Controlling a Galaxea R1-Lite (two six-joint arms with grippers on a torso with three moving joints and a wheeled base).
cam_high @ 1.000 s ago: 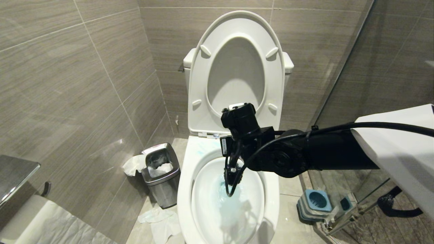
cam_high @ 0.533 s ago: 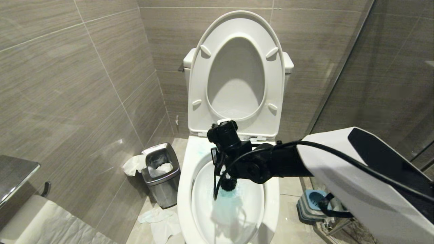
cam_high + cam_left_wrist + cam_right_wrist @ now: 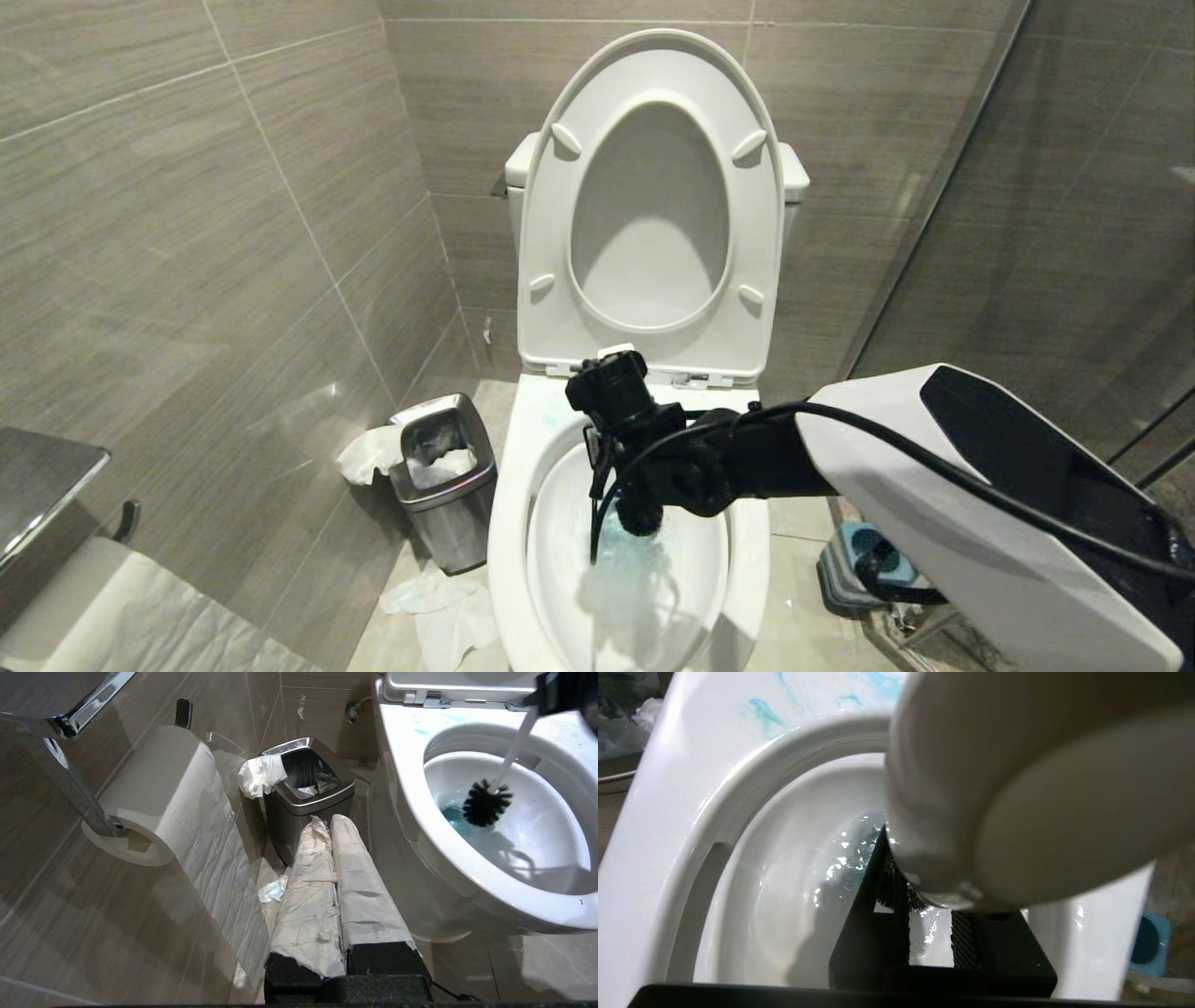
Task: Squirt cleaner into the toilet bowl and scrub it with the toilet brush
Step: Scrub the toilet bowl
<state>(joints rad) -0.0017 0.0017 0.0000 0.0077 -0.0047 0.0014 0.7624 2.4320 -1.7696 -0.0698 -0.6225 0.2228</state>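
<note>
The white toilet bowl [image 3: 509,523] stands open with its seat raised. Cleaner shows as teal-tinted water [image 3: 455,814] in the basin and as pale teal streaks [image 3: 761,711] on the rim. My right gripper [image 3: 616,457] hangs over the rear of the bowl, pointing down, shut on the toilet brush's white handle [image 3: 511,756]. The handle's rounded end [image 3: 1017,788] fills much of the right wrist view. The black bristly head [image 3: 486,808] sits low in the basin at the tinted water. My left gripper [image 3: 329,821], its fingers wrapped in paper, is shut on nothing, parked low to the left of the toilet.
A square steel bin [image 3: 443,476] holding tissue stands left of the toilet, with crumpled paper [image 3: 439,607] on the floor. A toilet roll [image 3: 159,793] hangs on the left wall. The blue-grey brush holder [image 3: 845,569] sits on the floor at the right by the glass panel.
My right wrist has dropped and shifted left over the bowl's rear. The brush head has gone slightly deeper into the basin. The left arm has not moved.
</note>
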